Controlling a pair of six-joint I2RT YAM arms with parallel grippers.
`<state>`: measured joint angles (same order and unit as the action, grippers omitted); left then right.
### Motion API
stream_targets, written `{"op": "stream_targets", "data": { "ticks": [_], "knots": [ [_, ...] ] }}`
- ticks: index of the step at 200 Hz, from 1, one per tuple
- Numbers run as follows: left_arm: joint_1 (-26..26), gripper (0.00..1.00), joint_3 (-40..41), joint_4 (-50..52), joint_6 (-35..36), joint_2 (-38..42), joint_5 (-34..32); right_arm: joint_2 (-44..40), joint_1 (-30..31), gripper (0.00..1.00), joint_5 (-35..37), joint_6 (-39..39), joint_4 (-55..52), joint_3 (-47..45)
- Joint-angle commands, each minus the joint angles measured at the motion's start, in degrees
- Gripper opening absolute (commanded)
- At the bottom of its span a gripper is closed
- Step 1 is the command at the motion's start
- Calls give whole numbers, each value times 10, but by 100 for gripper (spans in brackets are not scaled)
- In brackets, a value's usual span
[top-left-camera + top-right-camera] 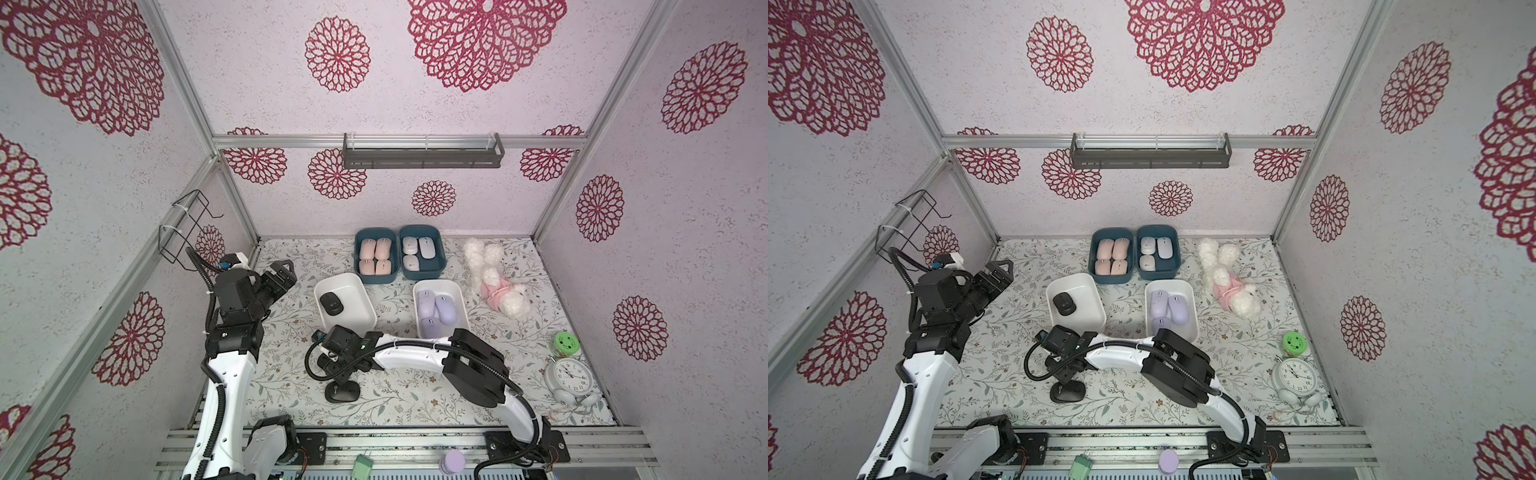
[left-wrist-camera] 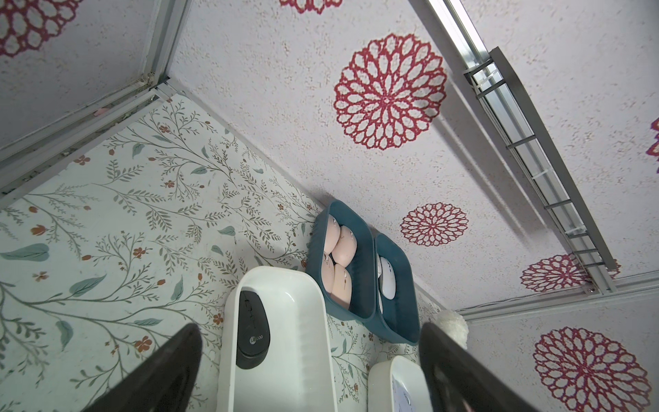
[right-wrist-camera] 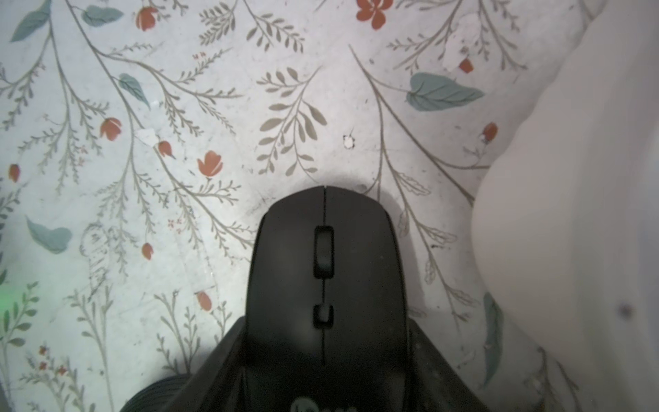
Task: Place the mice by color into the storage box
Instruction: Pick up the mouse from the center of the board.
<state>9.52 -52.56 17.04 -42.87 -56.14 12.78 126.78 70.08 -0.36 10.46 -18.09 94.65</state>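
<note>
Black mouse [image 1: 342,392] near-centre on desk [image 1: 395,399], flanked by right pincer [image 3: 326,321]; cannot tell whether clamped. Squeeze evenly, lift straight, carry far into white box [image 1: 360,293] beside 1 stored mouse [image 1: 332,303]. Left pincer [image 1: 286,272] apart.

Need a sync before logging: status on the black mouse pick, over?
Left gripper open, beside white bin. Right gripper astride black mouse on mat; grip unconfirmed. Second black mouse already in bin. Nothing seen blocking route to bin.
</note>
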Motion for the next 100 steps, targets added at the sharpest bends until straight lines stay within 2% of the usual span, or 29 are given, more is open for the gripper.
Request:
{"op": "stream_targets", "data": {
  "ticks": [1,71,100],
  "knots": [
    [-2,97,-14,-9,8,-3,1,-47,6,47,-12,-7,-1,-20],
    [1,97,-17,2,18,4,-17,-121,8,43,-18,-3,9,-24],
    [1,97,-16,2,17,2,-16,-152,-4,42,12,18,4,-16]
  ]
}}
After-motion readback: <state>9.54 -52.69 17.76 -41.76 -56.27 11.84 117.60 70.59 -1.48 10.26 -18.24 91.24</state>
